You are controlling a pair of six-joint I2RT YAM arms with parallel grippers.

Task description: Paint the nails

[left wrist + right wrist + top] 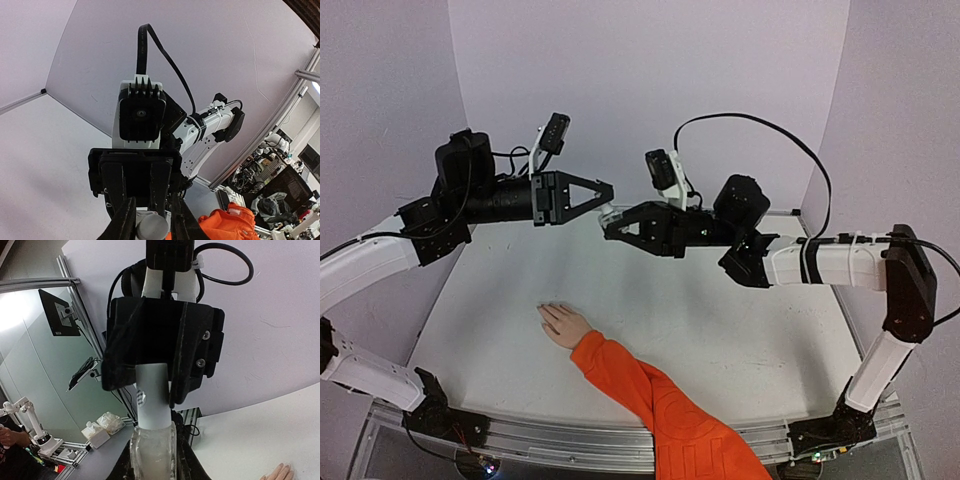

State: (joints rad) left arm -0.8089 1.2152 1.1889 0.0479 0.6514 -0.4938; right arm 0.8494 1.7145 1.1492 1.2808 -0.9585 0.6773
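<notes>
Hanging the left arm (380,260) in from the left edge of the overhead view, well above the white desk (740,330). Pinching the white cap (152,395) in the left jaws, drawn in to a narrow gap and pressing the cap from both sides, as seen low in the left wrist view (152,227). Meeting the right jaws almost tip to tip at the upper centre of the overhead view. Clamping the clear bottle (152,452) in the right jaws, shut tight on its two sides at the bottom centre of the right wrist view, with the cap standing straight up from the bottle's neck into the left jaws above. Stretching the right arm (840,265) back toward the right edge of the overhead view.

Counting from left to right: two arms, two sets of jaws, one cap, one bottle, one pale hand (563,322), one orange sleeve (660,405).

Resting that hand flat on the desk at the lower centre-left of the overhead view, fingers pointing to the upper left, well below both sets of jaws and apart from them. Carrying the nails (545,310) at those fingertips, too small to make out singly. Showing a few of the same fingertips (280,474) at the lower right corner of the right wrist view, and a patch of the sleeve at the lower right of the left wrist view.
</notes>
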